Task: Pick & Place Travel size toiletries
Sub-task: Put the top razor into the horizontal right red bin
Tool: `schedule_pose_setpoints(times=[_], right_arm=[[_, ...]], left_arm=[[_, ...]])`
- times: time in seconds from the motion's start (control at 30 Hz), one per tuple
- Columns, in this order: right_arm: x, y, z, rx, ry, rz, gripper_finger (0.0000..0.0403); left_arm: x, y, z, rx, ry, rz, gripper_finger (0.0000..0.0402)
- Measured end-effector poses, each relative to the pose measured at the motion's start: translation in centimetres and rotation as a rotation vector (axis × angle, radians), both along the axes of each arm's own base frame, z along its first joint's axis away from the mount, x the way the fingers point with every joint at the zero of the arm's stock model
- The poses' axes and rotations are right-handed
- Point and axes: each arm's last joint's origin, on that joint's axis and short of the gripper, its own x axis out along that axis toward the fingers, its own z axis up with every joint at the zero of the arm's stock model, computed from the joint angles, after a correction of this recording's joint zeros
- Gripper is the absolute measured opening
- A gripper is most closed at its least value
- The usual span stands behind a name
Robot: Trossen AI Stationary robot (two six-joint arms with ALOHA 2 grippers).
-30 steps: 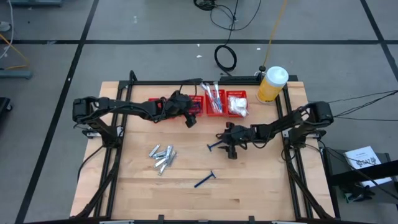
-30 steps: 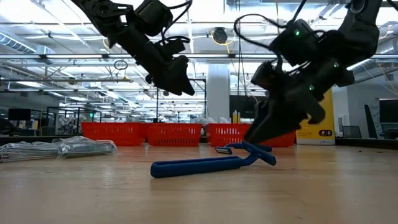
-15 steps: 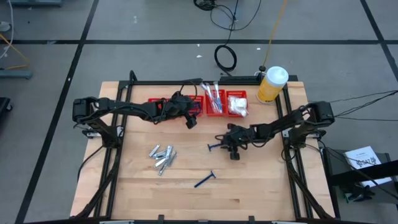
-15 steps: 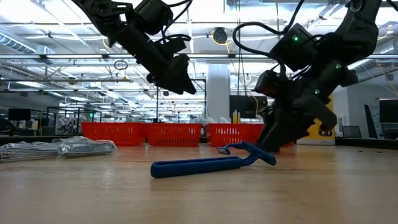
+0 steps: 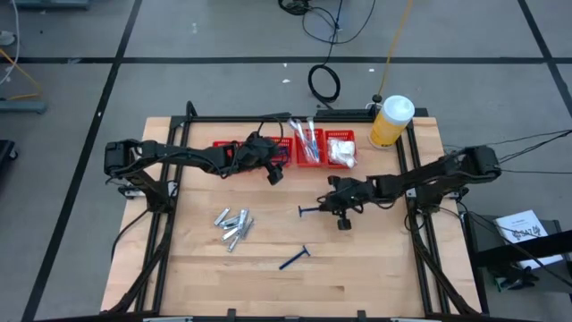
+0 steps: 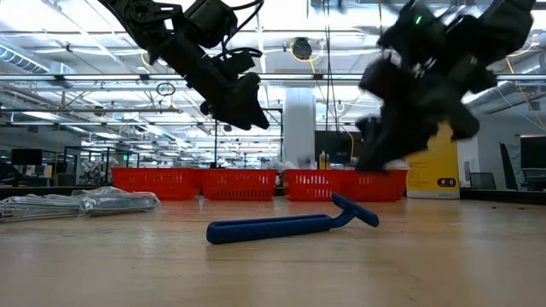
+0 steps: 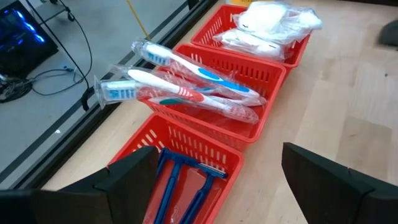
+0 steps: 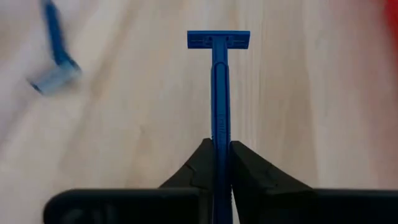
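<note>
My right gripper (image 5: 329, 207) is at the table's middle right, shut on a blue razor (image 5: 308, 210), whose head (image 8: 219, 39) points toward the table's left. A second blue razor (image 5: 293, 259) (image 6: 290, 226) lies flat nearer the front edge. Several silvery tubes (image 5: 234, 225) lie in a heap at the middle left. My left gripper (image 5: 273, 172) hangs open above the red baskets (image 5: 308, 148). In the left wrist view these hold blue razors (image 7: 186, 186), wrapped toothbrushes (image 7: 186, 81) and white packets (image 7: 267, 25). My right gripper pinches the razor's handle (image 8: 217, 134) between its two fingers, at the end away from the head. The fingers come from the table's right, and the handle runs on straight ahead of them. The low view shows no second razor on the table, so it is lifted clear.
A big yellow bottle (image 5: 391, 121) with a white cap stands at the far right corner. A black frame rail (image 5: 295, 118) runs along the table's far edge behind the baskets. Bare wood (image 5: 375, 268) lies at the near right.
My right gripper has shut on the blue razor's handle and risen with it. The razor's head, which lay on the table behind the near razor, has left the table. My left gripper has kept still.
</note>
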Motion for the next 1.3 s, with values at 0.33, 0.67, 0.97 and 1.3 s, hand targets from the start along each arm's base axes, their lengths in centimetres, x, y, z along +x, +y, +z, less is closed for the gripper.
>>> schedule_pose_setpoints(times=[0.33,0.67,0.97,1.3], right_arm=[[-1.0,1.0,4.9,-0.087,-0.404,0.045,0.0021],[-3.0,-1.0,3.5,-0.027,-0.744,-0.077,0.0021],[-3.8,-3.0,1.7,-0.028,-0.704,-0.251,0.0021],[-0.1,-4.4,1.9,-0.001,-0.736,-0.298,0.0021]], left_arm=[[0.3,-0.2,0.4,-0.012,-0.057,0.004,0.0335],[0.6,-0.3,0.6,-0.032,-0.095,-0.047,0.0335],[0.8,-0.9,0.6,-0.003,-0.088,-0.105,0.0335],[-1.8,-1.5,3.6,0.019,-0.049,-0.116,0.0335]])
